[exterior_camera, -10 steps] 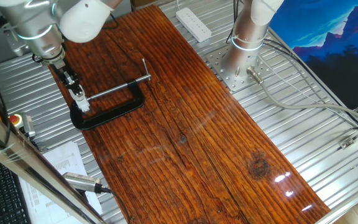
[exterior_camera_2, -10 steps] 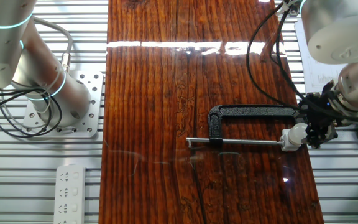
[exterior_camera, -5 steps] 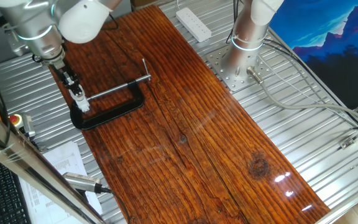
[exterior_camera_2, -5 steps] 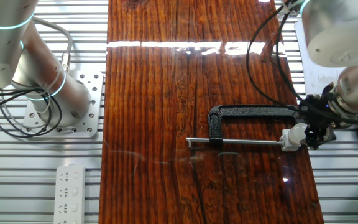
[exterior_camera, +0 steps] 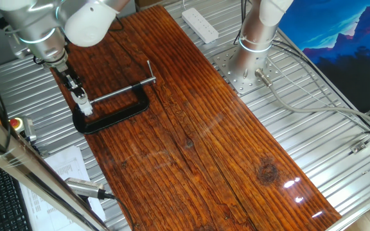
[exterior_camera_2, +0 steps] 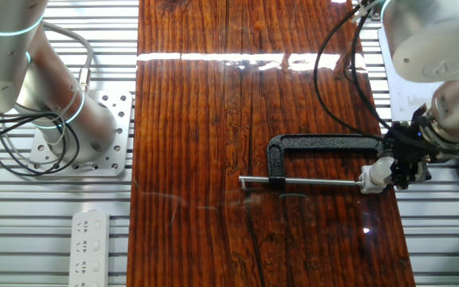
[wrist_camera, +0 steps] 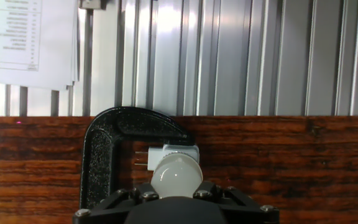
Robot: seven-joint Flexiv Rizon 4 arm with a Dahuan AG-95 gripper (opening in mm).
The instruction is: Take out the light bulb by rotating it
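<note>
The light bulb [wrist_camera: 176, 174] is small, frosted white and round. It sits in a white socket [wrist_camera: 179, 151] held at the end of a black C-clamp [wrist_camera: 104, 155] on the wooden board. My gripper [wrist_camera: 176, 188] is shut on the light bulb, with a black finger on each side of it. In one fixed view the gripper [exterior_camera: 79, 95] comes down from the upper left onto the bulb [exterior_camera: 82, 100] above the clamp [exterior_camera: 111, 115]. In the other fixed view the gripper [exterior_camera_2: 392, 167] reaches in from the right onto the bulb [exterior_camera_2: 382, 168] by the clamp [exterior_camera_2: 317, 143].
The clamp's steel screw rod [exterior_camera_2: 301, 182] lies across the wooden board [exterior_camera_2: 213, 104]. A second arm's base [exterior_camera: 254, 45] stands on the ribbed metal table, with a white power strip [exterior_camera: 200, 24] nearby. Paper sheets [wrist_camera: 30, 40] and a red button [exterior_camera: 17, 122] lie beyond the board's edge.
The arm's upper links and cable have shifted very slightly. The gripper stays in the same spot on the bulb, and the clamp has not moved.
</note>
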